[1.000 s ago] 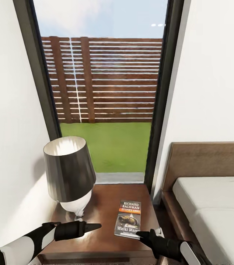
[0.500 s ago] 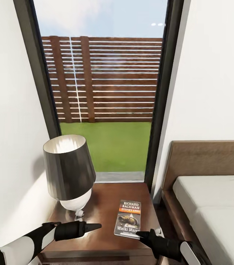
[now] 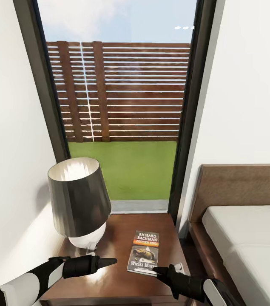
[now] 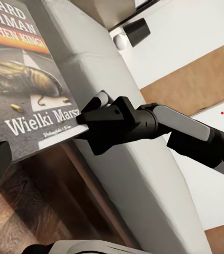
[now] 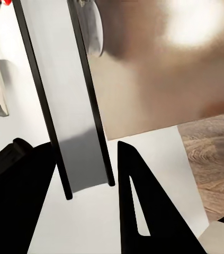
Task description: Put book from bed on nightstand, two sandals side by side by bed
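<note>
Though right tool [image 3: 157,269] hides corner, book [image 3: 143,253] held in it above nightstand [image 3: 117,238].

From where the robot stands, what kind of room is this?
Most likely a bedroom: a bed with a wooden headboard, a nightstand carrying a lamp, beside a tall window.

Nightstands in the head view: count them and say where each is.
1: the nightstand stands between the window and the bed, carrying the lamp. Another may be out of frame.
</note>
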Motion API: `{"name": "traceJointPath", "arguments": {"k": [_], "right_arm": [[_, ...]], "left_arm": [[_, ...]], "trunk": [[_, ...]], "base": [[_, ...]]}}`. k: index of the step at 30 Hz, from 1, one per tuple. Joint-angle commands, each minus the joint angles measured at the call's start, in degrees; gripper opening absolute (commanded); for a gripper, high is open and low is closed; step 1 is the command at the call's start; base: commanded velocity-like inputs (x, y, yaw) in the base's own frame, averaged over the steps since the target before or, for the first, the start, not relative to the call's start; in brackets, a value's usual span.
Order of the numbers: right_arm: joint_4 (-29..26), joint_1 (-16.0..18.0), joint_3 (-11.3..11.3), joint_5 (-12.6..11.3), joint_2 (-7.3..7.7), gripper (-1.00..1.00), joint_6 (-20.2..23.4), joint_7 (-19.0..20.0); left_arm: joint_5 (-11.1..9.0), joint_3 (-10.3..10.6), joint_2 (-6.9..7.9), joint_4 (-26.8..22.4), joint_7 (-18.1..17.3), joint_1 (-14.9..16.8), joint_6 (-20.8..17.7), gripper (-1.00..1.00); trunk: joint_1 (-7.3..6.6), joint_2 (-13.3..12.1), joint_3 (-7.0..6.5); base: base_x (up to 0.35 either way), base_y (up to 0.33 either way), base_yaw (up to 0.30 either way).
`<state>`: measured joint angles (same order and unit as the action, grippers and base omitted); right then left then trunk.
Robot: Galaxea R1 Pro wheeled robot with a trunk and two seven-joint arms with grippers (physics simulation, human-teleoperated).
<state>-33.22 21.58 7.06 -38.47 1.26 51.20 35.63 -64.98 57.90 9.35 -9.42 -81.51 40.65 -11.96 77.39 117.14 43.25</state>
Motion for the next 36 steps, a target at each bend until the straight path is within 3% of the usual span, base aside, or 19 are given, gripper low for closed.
{"name": "traceJointPath", "arguments": {"k": [1,28,36], "right_arm": [[0.0,0.0,0.2,0.1,-0.04,-1.00,0.3,0.2],[0.0,0.0,0.2,0.1,-0.03,-1.00,0.3,0.2],[0.0,0.0,0.2,0.1,-0.03,-1.00,0.3,0.2]], "left_arm": [[-0.5,0.5,0.05,-0.1,-0.1,0.0,-0.6,1.00],[-0.6,0.5,0.03,0.0,-0.1,0.0,-0.6,1.00],[-0.6,0.4,0.02,0.0,0.0,0.0,-0.6,1.00]], "trunk": [[0.01,0.0,0.06],[0.01,0.0,0.06],[1.77,3.2,1.49]], "base": [[0.197,0.077,0.000],[0.057,0.011,0.000],[0.000,0.000,0.000]]}}
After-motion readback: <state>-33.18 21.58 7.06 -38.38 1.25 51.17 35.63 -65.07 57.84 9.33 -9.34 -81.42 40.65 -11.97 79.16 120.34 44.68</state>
